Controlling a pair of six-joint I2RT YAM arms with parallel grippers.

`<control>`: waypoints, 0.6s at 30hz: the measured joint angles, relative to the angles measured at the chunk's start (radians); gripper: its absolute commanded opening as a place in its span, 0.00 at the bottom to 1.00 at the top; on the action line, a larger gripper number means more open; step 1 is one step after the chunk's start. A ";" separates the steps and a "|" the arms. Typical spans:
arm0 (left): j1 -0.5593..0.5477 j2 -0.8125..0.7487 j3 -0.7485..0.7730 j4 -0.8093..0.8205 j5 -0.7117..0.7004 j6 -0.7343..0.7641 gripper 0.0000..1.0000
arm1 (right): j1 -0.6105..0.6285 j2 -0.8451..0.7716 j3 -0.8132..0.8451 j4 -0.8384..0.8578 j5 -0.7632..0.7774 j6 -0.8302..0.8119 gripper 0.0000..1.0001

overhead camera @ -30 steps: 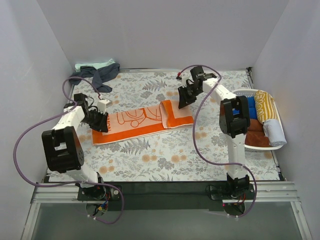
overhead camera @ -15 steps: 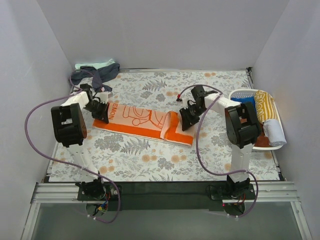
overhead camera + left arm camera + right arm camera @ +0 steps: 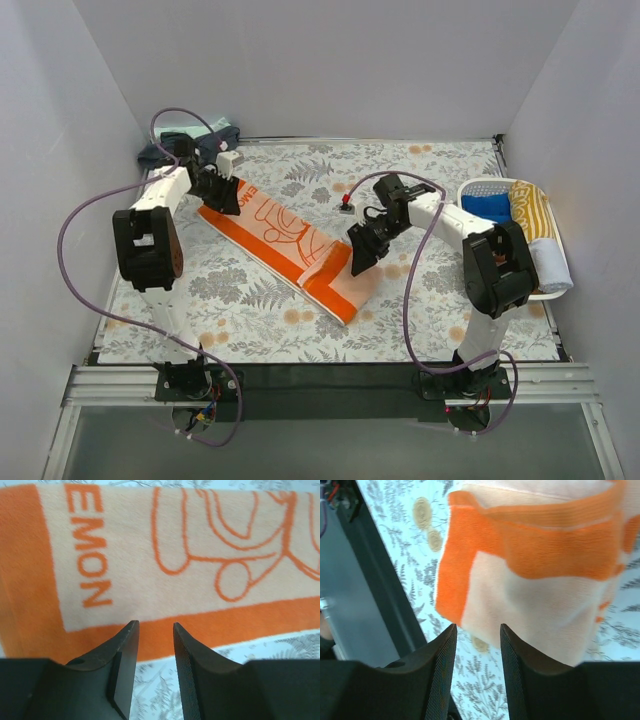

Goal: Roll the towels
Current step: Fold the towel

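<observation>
Near centre, the right gripper (image 3: 357, 260) is letting go of the orange towel (image 3: 285, 240), jaws narrowly parted and empty. The towel, swung from crosswise to diagonal, is lying with its right end folded over. At its far-left end, the left gripper (image 3: 228, 196) is likewise parting narrowly, empty.

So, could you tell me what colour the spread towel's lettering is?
Orange lettering on a pale cream panel; clearest in the left wrist view.

Orange towel (image 3: 280, 235) swung diagonal — left end farther, right nearer.
</observation>
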 measured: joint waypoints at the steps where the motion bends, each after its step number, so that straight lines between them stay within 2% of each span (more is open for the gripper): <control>1: 0.000 -0.047 -0.056 0.014 0.008 0.000 0.31 | -0.007 0.002 0.005 0.007 0.018 -0.001 0.40; 4: 0.000 -0.164 -0.188 0.044 0.016 -0.012 0.30 | -0.009 0.018 0.020 0.025 0.062 -0.001 0.40; 7: -0.002 -0.208 -0.259 0.073 0.015 -0.030 0.28 | -0.008 0.063 0.035 0.055 0.111 -0.001 0.39; 14: -0.034 -0.121 -0.283 0.117 -0.021 -0.060 0.25 | -0.007 0.162 0.014 0.083 0.140 0.009 0.36; 18: -0.076 -0.019 -0.223 0.122 -0.039 -0.070 0.22 | -0.008 0.156 -0.010 0.097 0.106 0.024 0.36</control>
